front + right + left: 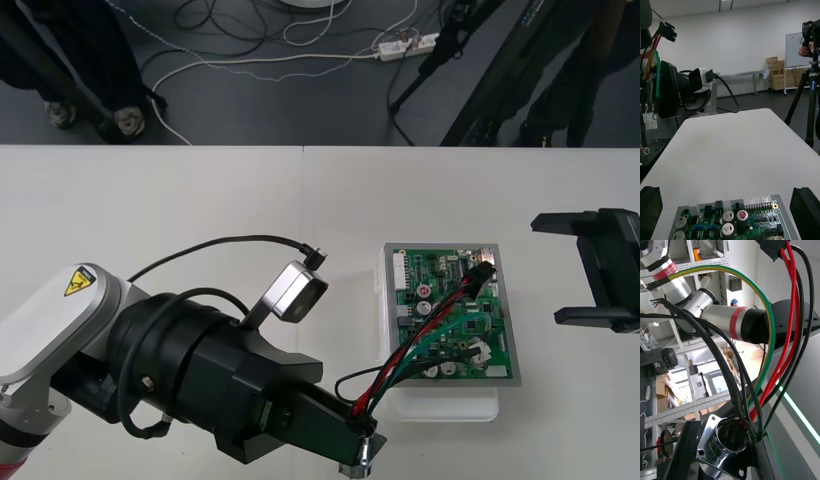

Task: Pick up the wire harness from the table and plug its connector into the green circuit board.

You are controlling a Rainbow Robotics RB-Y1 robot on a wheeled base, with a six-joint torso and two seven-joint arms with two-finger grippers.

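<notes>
The green circuit board (455,320) lies on its white base (440,405) right of the table's middle. My left gripper (358,445) is at the front edge, just left of the base, shut on the harness's round metal socket (362,457). The left wrist view has the flanged socket (720,442) clamped between the fingers (681,453). Red, black and green wires (420,345) arch up over the board to the black plug (480,268), which hangs in the air above it (668,32). My right gripper (548,270) waits open to the right of the board, its fingers (807,210) far apart.
The left arm's wrist camera (295,290) and its black cable stand just left of the board. Bare table stretches behind and to the left of the board. The table's far edge (300,147) borders dark floor with cables.
</notes>
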